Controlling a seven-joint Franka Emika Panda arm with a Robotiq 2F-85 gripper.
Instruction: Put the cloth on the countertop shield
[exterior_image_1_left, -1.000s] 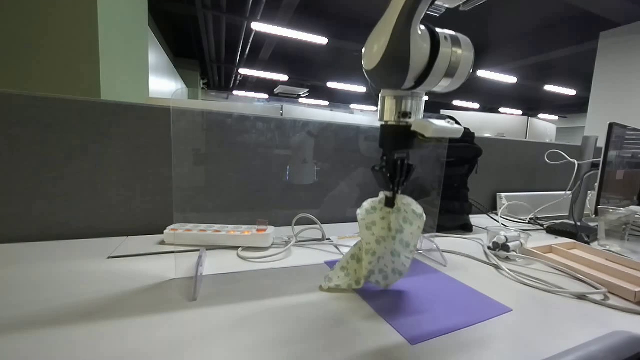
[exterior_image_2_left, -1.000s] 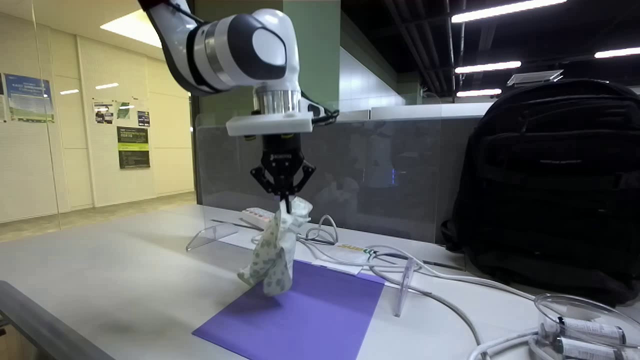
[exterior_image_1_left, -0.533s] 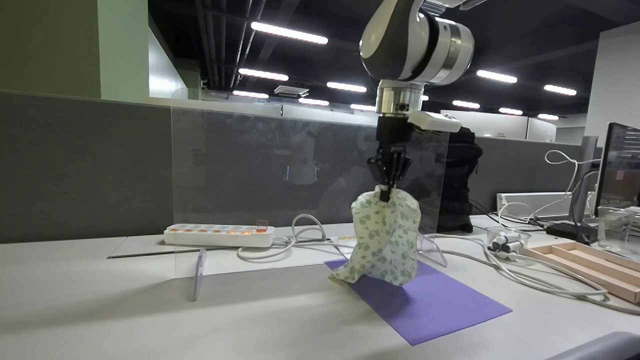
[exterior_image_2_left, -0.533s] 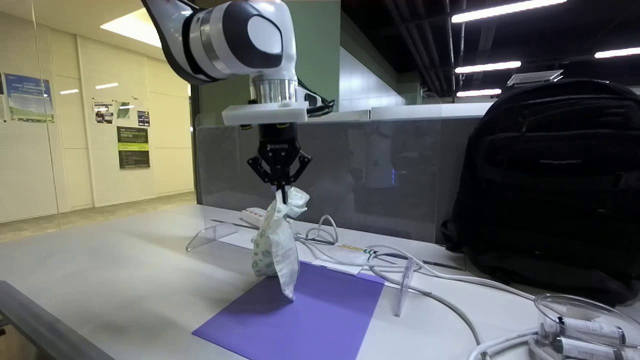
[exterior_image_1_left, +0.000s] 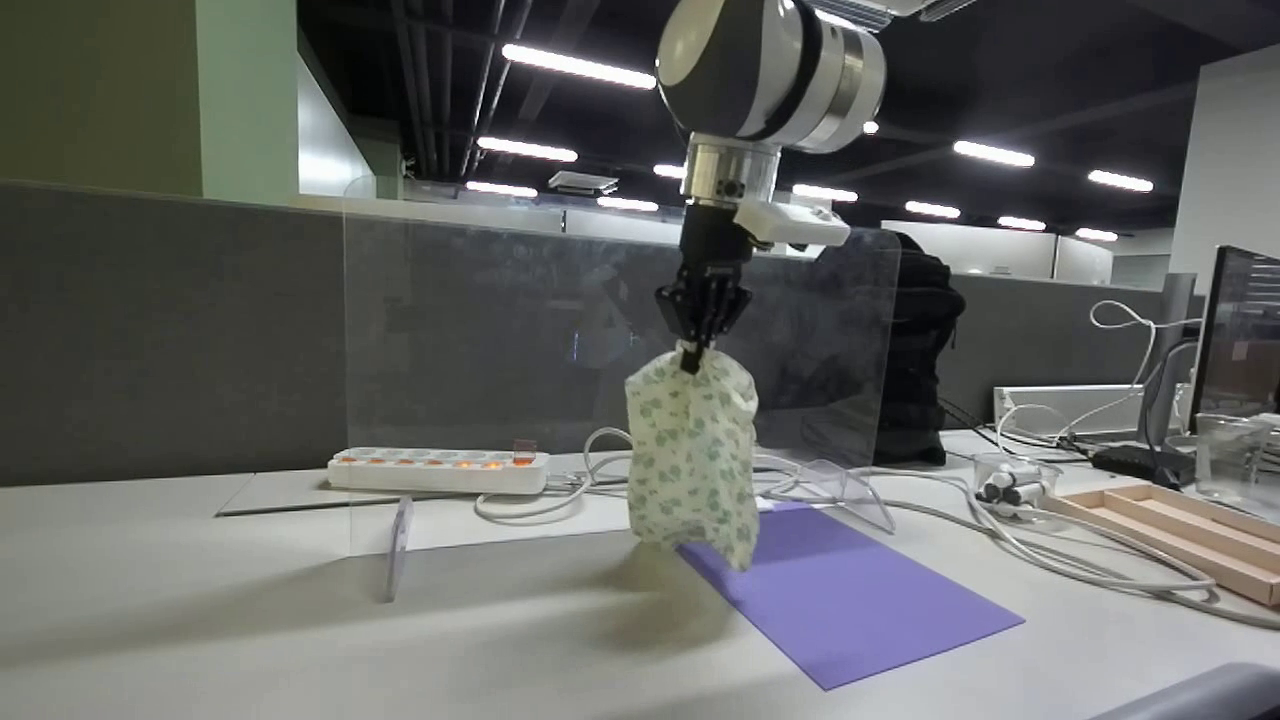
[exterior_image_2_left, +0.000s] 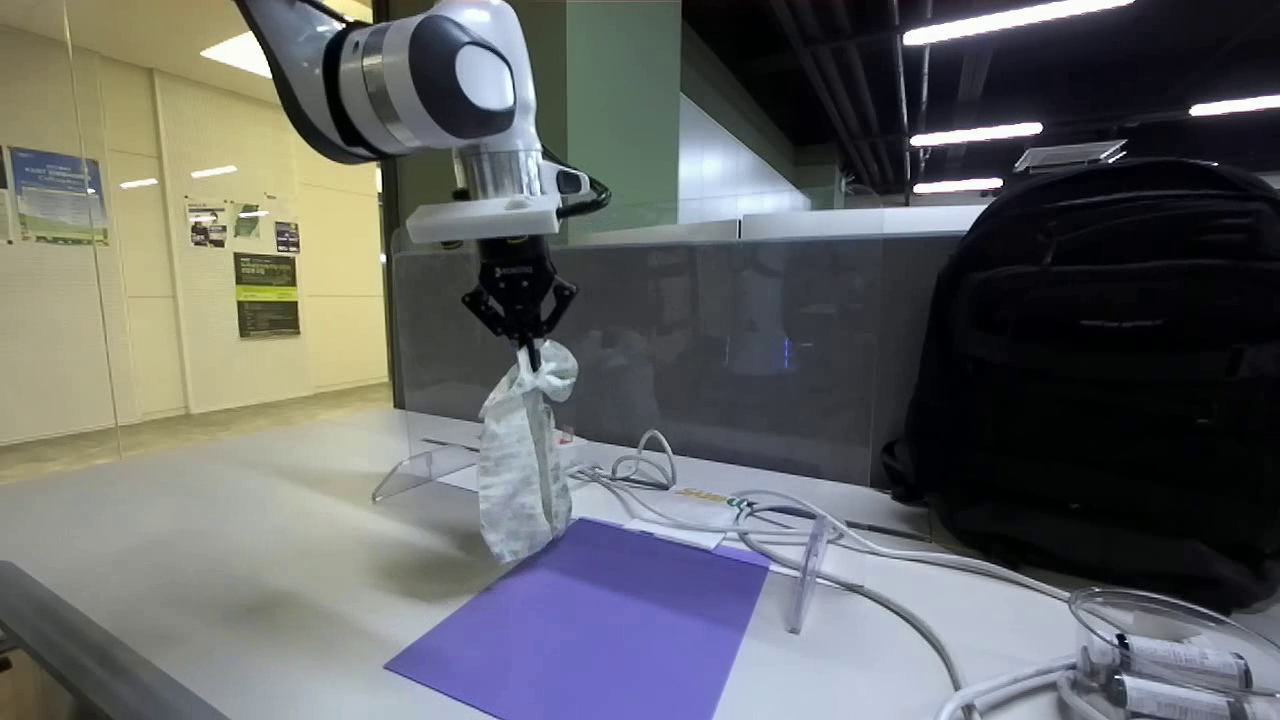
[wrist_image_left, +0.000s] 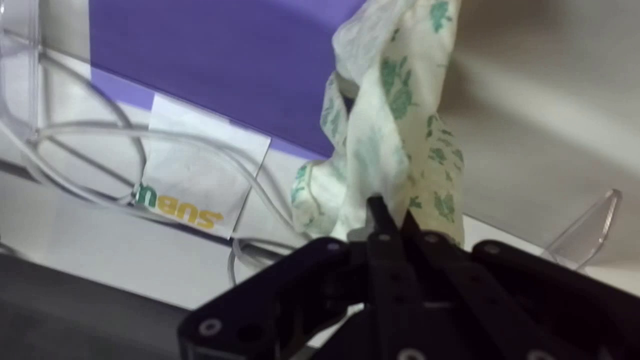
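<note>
Office worktop (exterior_image_1_left: 500, 640), grey partition (exterior_image_1_left: 170, 330) at its back edge; countertop shield (exterior_image_1_left: 500, 340), clear, upright, near that edge. Cloth (exterior_image_1_left: 692, 450), white with green print: held in the gripper (exterior_image_1_left: 693, 360), clamped narrow upon it, now raised and shifted from over the purple sheet (exterior_image_1_left: 850, 600) to that sheet's border, toward the worktop's back corner beyond the power strip (exterior_image_1_left: 440, 472). Judged: lift achieved, carry under way; draping on the shield outstanding, more height likely required.

The black jointed gripper (exterior_image_1_left: 695, 357) pinches a white, green-patterned cloth (exterior_image_1_left: 691, 455) in front of the clear rectangular shield (exterior_image_1_left: 530, 350); at the cloth's four o'clock lies a flat purple sheet (exterior_image_1_left: 850, 600).
</note>
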